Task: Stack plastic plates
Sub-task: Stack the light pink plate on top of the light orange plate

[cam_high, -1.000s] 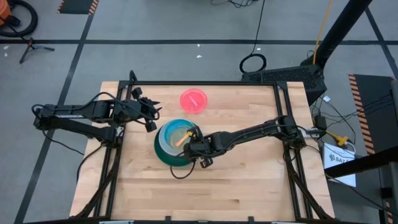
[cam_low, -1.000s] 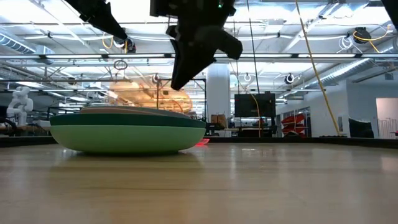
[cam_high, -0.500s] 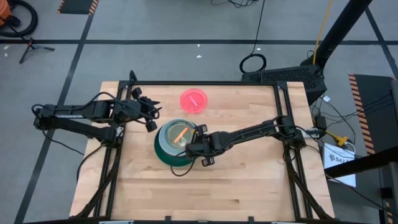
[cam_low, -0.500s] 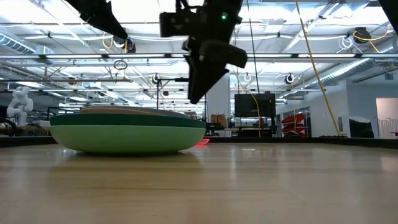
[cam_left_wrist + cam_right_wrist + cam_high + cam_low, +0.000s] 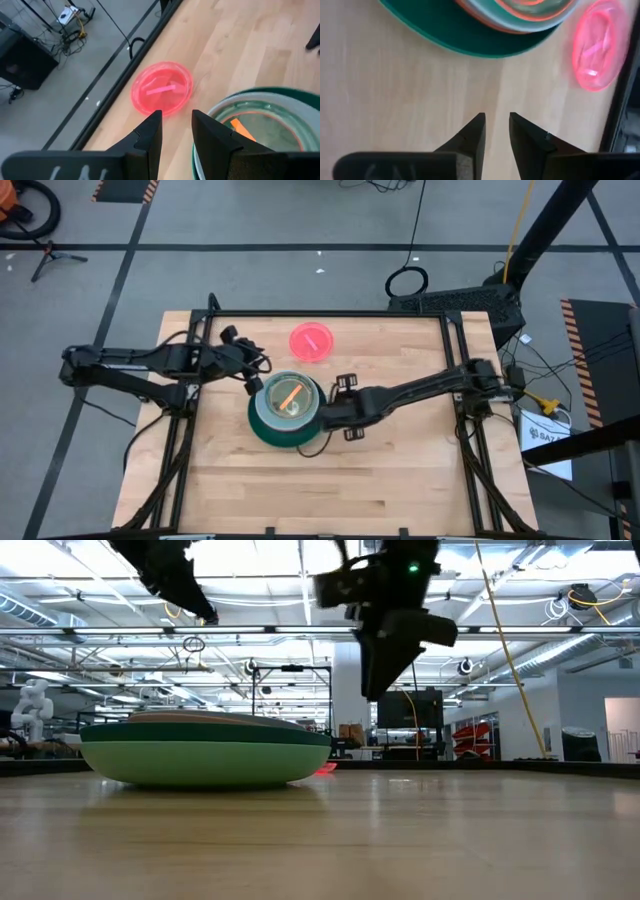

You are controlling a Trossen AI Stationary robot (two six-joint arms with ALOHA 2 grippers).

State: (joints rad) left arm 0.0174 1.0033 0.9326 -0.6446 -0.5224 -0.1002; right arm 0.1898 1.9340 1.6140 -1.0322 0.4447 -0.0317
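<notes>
Green-rimmed plate stack (image 5: 285,409), orange on top; hot pink plate (image 5: 311,341) apart

hot pink plate (image 5: 311,341), dark green plate (image 5: 268,430)

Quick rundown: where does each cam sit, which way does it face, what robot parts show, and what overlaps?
High: overhead, straight down on the table; both arms, stack of plates, hot pink plate.
Low: table height, level across into the room; stack, arms from above.
Left wrist: past the left pincer, empty, to the hot pink plate.
Right wrist: past the right pincer, empty, to the stack.
Shared: both wrist views show stack and hot pink plate.
</notes>
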